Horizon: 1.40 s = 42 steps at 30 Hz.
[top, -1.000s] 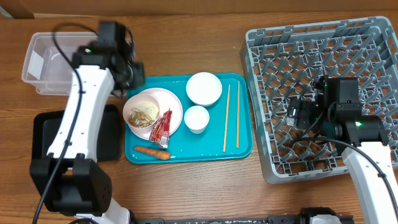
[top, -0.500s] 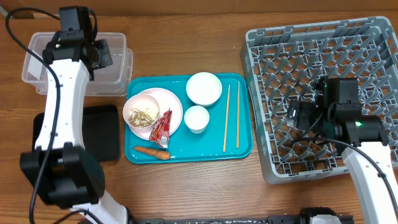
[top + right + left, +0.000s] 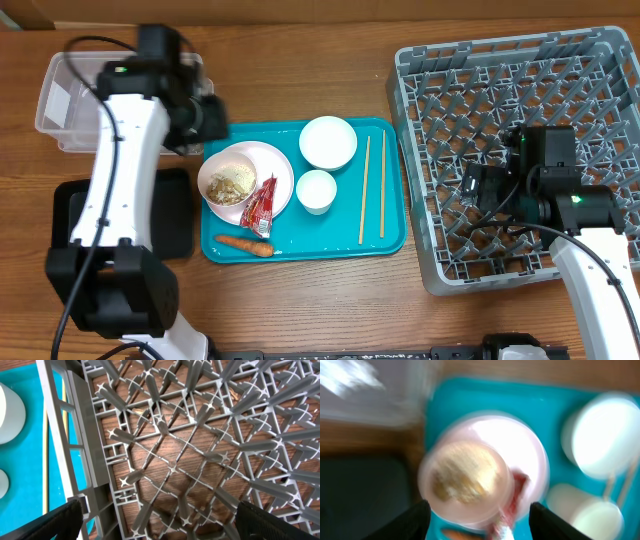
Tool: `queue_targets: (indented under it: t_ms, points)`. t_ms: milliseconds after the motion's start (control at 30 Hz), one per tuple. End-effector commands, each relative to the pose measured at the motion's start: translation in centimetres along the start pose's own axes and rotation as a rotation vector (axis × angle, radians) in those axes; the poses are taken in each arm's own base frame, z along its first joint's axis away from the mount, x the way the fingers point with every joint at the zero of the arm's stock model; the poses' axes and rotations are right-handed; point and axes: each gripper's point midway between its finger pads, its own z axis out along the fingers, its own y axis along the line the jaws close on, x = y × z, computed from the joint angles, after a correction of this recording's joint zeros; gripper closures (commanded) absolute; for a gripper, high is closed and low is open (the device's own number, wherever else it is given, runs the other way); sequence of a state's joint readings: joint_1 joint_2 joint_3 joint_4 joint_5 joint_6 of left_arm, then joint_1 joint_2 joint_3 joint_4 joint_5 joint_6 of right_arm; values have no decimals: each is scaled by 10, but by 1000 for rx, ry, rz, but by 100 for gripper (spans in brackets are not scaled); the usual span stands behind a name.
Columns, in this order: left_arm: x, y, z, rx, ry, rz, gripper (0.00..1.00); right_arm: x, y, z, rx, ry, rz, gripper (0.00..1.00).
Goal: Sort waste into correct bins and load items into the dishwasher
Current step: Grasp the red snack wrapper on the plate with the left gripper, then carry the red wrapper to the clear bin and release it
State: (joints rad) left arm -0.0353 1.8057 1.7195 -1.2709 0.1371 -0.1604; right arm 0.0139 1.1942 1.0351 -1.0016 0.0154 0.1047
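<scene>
A brown wood-grain table (image 3: 300, 60) fills the overhead view, and no room shows beyond it. At its middle a teal tray (image 3: 300, 250) carries the plate (image 3: 282, 165) of food scraps (image 3: 232, 182), the red wrapper (image 3: 262, 205), carrot (image 3: 245, 244), bowl (image 3: 328, 142), cup (image 3: 315, 190) and chopsticks (image 3: 365, 190). The clear tub (image 3: 65, 100) and black tray (image 3: 175, 215) lie at the left, both partly hidden by the left arm. The dish rack (image 3: 520, 90) sits at the right, cut off at the frame edge. The wrapper's print is too small to read. The left wrist view is smeared, yet the left gripper (image 3: 479, 510) shows fingers spread and empty above the plate. The right gripper (image 3: 157, 505) is likewise spread and empty, over the rack's floor.
</scene>
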Motion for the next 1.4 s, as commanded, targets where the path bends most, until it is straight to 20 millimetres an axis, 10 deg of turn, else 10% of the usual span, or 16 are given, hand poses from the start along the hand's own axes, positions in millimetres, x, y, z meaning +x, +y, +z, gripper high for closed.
queue_targets:
  t_ms: [0,300,700,833,900,1133,1367]
  points:
    - [31,-36,-6,58,86,73,33,-10,1,-10,1,-40,-3,0]
    - [116,-32,26,-114,373,99,31,4,-1,-10,11,16,-3,0]
    - [138,-14,86,-142,379,75,32,9,-2,-10,14,36,-3,0]
    - [140,-15,94,-124,372,74,61,9,-2,-10,14,36,-2,0]
    - [139,-15,94,-122,367,74,95,9,-2,-10,14,35,-3,0]
    - [115,-30,68,-84,309,79,96,9,-2,-10,14,35,-3,0]
    - [35,-41,-2,-54,22,96,96,8,-5,-10,30,32,-3,0]
